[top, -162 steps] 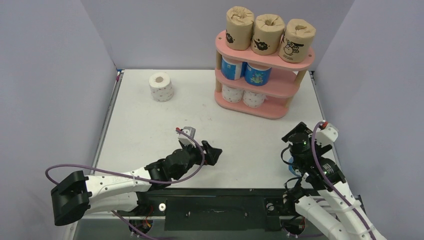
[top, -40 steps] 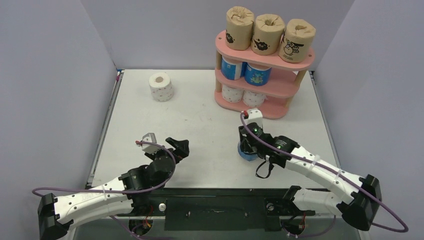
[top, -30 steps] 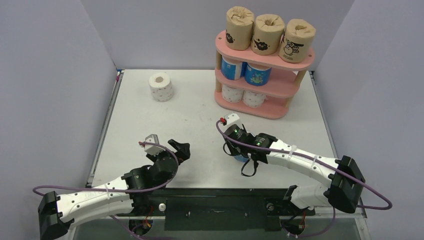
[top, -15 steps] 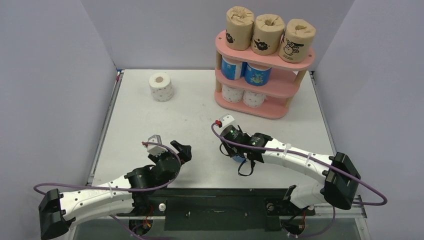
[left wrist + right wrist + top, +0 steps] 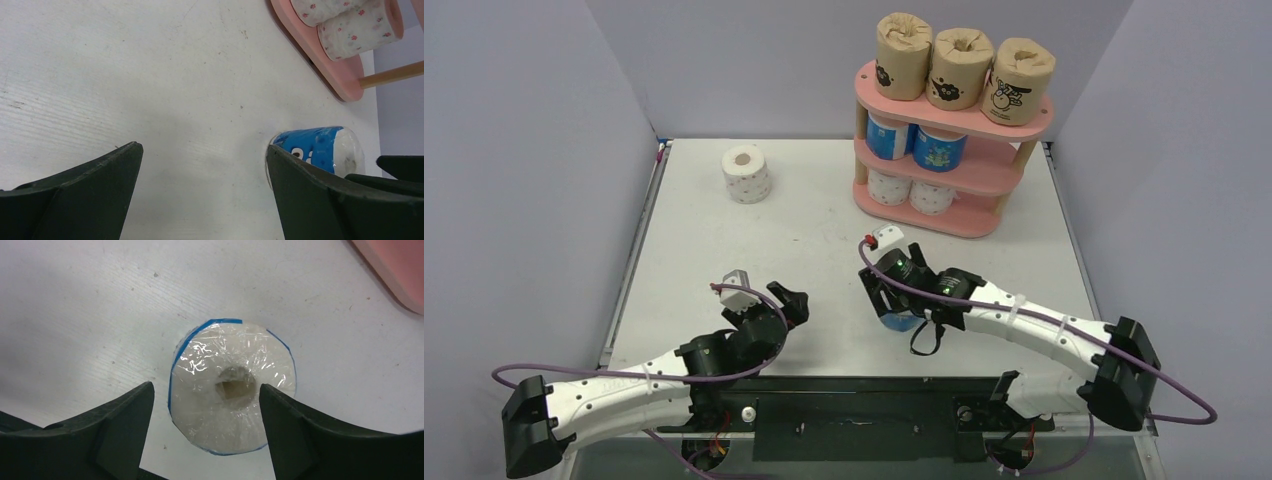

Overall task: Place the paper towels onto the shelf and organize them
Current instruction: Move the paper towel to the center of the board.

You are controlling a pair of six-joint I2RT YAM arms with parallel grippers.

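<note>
Grip comes next, I judge: the right gripper (image 5: 205, 388), jaws wide and touching nothing, straddles the upright blue roll (image 5: 232, 390) near the desk's (image 5: 724, 240) near edge, mid-width. Centre it, close low on the wrapper, lift straight. The shelf (image 5: 954, 222), far right corner, has room on its middle board's right end. The left gripper (image 5: 202, 149) hangs wide open, empty, near-left.

Desk (image 5: 150, 75): white, matt, fine linear grain, a few specks. Blue roll (image 5: 232, 390): clear film wrap, glossy, crinkled on the end face. Shelf (image 5: 944, 222) boards: pink, smooth, matt. Posts (image 5: 395, 74): bare light wood. Brown rolls (image 5: 964, 65): matt, paper-like wrap, puckered on top. Left fingers (image 5: 90, 185): dark plastic, matt. Arm shells (image 5: 1034, 320): white plastic, slight sheen.
</note>
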